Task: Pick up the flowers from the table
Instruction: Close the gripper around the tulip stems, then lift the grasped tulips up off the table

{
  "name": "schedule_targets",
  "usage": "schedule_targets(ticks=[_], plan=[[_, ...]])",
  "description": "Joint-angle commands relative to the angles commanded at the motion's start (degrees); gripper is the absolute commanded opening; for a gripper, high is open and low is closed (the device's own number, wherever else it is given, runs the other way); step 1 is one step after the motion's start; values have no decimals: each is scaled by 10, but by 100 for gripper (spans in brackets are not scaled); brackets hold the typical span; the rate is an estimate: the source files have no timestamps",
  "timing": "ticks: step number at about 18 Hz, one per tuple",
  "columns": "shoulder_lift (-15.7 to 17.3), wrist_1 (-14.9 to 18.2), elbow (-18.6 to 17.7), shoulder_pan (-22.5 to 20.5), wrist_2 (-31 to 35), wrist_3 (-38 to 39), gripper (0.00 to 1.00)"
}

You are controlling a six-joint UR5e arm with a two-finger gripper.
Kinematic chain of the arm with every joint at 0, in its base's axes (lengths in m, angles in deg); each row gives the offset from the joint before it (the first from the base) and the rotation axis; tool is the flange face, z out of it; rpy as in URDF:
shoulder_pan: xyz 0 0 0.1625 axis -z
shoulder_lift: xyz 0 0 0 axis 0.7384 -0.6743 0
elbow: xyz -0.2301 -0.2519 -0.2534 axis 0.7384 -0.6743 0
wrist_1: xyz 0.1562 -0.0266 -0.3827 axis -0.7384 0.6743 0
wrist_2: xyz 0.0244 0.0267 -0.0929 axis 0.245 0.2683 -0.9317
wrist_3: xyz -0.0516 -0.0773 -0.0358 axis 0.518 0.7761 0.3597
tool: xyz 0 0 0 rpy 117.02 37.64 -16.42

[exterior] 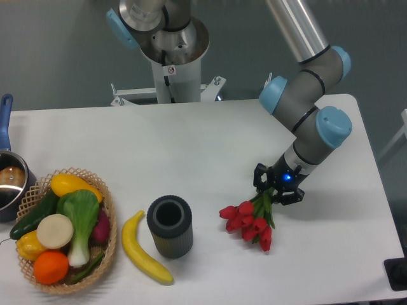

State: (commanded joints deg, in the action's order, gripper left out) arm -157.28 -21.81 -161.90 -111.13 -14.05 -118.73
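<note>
The flowers (248, 223) are a small bunch of red tulips with green stems, lying on the white table (191, 146) right of centre near the front. The red heads point to the lower left and the stems run up to the right. My gripper (275, 190) is low over the stem end, with its black fingers on either side of the green stems. The jaws look closed around the stems, and the bunch seems to rest on the table or just above it. The stem ends are hidden by the gripper.
A dark ribbed cylinder cup (170, 226) stands left of the flowers. A yellow banana (143, 257) lies beside it. A wicker basket (108, 210) of vegetables and fruit sits at the front left, with a pot (11, 184) at the left edge. The robot base (168, 70) is at the back.
</note>
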Motion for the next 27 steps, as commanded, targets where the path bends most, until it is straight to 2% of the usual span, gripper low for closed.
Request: schedule_targets(ticks=[8,13,15,17,21,27], plan=[[101,-8,18,5,-21,-1,38],[138,-25,20,-1,-106,15,38],[153,-41,19,-11,-143,38,38],[157,-53,19,-34,-186,49,38],[160,-53,19,-63,-309,50,38],[165,-53,15,-98,-391,50,38]])
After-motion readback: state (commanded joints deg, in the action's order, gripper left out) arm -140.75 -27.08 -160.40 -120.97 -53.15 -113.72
